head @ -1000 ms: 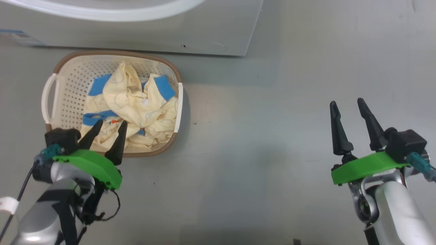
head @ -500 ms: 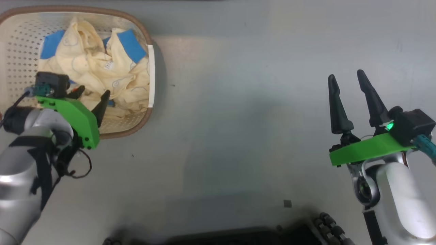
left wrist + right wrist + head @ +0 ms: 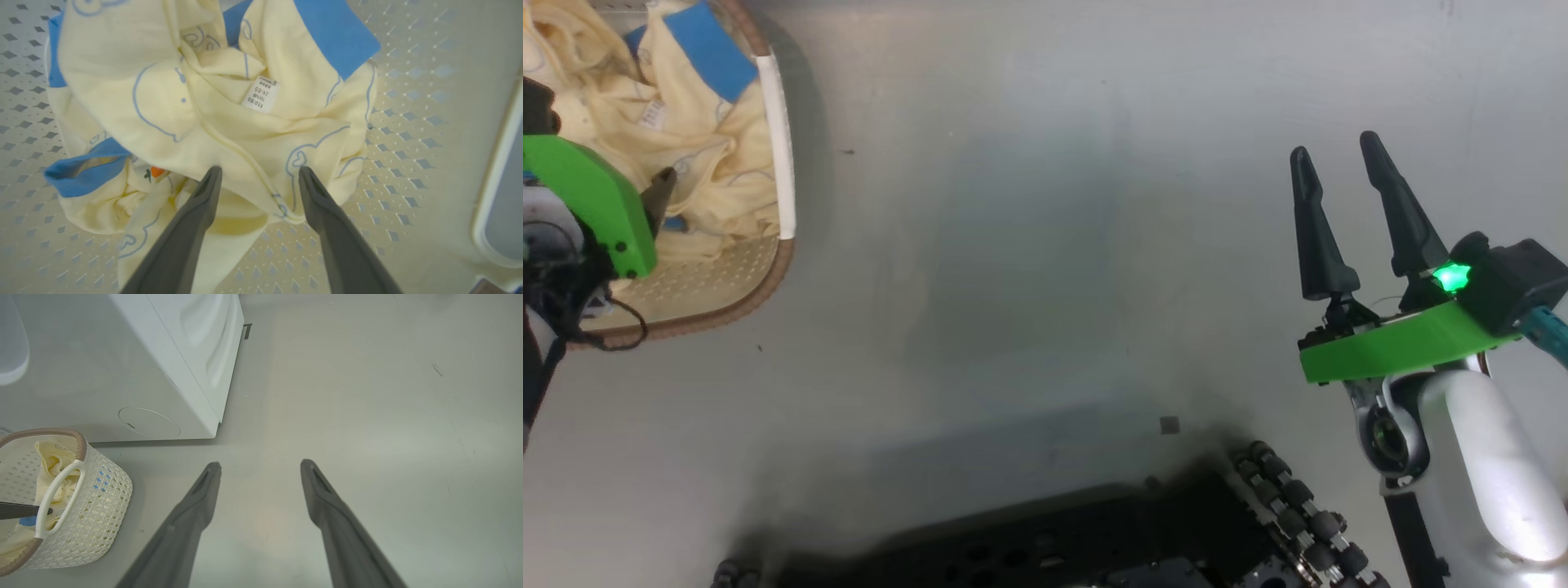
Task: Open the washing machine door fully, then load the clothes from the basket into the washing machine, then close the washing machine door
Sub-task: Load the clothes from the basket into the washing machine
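Note:
The cream basket (image 3: pixel 768 269) stands on the floor at the upper left of the head view, with the cream-yellow, blue-patched clothes (image 3: pixel 686 131) bundled in it. My left gripper (image 3: pixel 259 169) is open inside the basket. Its fingertips straddle a fold of the clothes (image 3: pixel 204 106) just above the perforated basket bottom (image 3: pixel 408 130). One of its fingers (image 3: pixel 658 189) pokes out past the green wrist mount. My right gripper (image 3: pixel 1333 144) hangs open over bare floor with nothing between its fingers. From the right wrist, that gripper (image 3: pixel 260 463) faces the washing machine (image 3: pixel 122 367) and basket (image 3: pixel 102 498). The door is partly in view.
My black wheeled base (image 3: pixel 1094 531) with its rollers runs along the bottom of the head view. A small dark scrap (image 3: pixel 1170 425) lies on the grey floor (image 3: pixel 1013 245) just ahead of it. The washing machine's corner (image 3: pixel 216 420) stands right of the basket.
The head camera has tilted down and right, so the basket slid to the picture's upper left and the washer left it. My left gripper has sunk into the basket onto the clothes.

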Robot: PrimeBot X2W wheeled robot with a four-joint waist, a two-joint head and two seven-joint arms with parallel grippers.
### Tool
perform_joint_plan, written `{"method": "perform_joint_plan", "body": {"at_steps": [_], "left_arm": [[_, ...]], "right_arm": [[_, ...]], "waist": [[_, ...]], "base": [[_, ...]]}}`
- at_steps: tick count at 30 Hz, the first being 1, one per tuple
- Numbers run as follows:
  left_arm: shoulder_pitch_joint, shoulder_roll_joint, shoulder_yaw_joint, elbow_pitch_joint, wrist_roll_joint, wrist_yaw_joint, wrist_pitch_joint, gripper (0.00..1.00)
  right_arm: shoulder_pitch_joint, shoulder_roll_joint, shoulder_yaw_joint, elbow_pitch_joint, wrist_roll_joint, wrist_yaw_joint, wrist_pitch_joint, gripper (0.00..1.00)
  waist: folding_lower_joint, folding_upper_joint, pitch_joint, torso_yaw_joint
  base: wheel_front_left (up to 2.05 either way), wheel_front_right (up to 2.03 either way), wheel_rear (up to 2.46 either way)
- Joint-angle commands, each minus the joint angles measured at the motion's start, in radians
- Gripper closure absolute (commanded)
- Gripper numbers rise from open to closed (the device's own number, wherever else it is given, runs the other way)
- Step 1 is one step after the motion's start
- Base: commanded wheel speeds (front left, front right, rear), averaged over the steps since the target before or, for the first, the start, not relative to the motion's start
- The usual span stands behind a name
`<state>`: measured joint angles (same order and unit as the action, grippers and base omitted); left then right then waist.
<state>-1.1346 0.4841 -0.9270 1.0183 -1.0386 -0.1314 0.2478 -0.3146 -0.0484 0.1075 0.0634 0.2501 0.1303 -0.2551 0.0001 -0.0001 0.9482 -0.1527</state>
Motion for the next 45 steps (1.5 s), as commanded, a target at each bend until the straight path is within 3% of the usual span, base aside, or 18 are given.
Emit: {"method": "perform_joint_plan", "body": {"at_steps": [1,11,28,29,30,31,32,45], "left_arm": [[-0.029,0.061,0.034,0.017,-0.035,0.001,0.015,0.00],[-0.092,0.049,0.034,0.126,-0.081,0.001,0.089,0.00],[-0.073,0.013,-0.110,0.176,-0.001,0.001,0.098,0.00],[-0.073,0.011,-0.112,0.180,-0.004,0.001,0.104,0.09],[-0.073,0.010,-0.113,0.182,-0.008,0.001,0.111,0.56],[-0.073,0.009,-0.114,0.182,-0.013,0.001,0.115,0.95],[-0.073,0.008,-0.115,0.181,-0.017,0.001,0.118,1.00],[-0.072,0.022,-0.111,0.167,-0.070,0.001,0.073,1.00]], "right_arm": [[0.030,-0.002,0.029,-0.033,0.014,0.000,-0.007,0.00],[0.051,-0.002,0.058,-0.053,0.040,0.000,-0.007,0.00],[0.085,-0.002,0.071,-0.068,0.049,0.000,-0.007,0.00],[0.085,-0.002,0.070,-0.069,0.049,0.000,-0.007,0.00],[0.085,-0.002,0.069,-0.070,0.049,0.000,-0.007,0.00],[0.085,-0.002,0.068,-0.070,0.048,0.000,-0.007,0.00],[0.085,-0.002,0.067,-0.069,0.047,0.000,-0.007,0.00],[0.033,-0.002,0.065,-0.060,0.040,0.000,-0.007,0.00]], "waist": [[-0.0001,0.0001,0.028,-0.033],[-0.0001,0.0001,0.056,-0.067],[-0.0001,0.0001,0.072,-0.079],[-0.0001,0.0001,0.072,-0.079],[-0.0001,0.0001,0.073,-0.079],[-0.0001,0.0001,0.073,-0.078],[-0.0001,0.0001,0.073,-0.078],[-0.0001,0.0001,0.055,-0.059]], "base": [[0.00,0.00,0.00],[0.00,0.00,0.00],[0.00,0.00,0.00],[0.00,0.00,0.00],[0.00,0.00,0.00],[0.00,0.00,0.00],[0.00,0.00,0.00],[0.00,0.00,0.00]]}}
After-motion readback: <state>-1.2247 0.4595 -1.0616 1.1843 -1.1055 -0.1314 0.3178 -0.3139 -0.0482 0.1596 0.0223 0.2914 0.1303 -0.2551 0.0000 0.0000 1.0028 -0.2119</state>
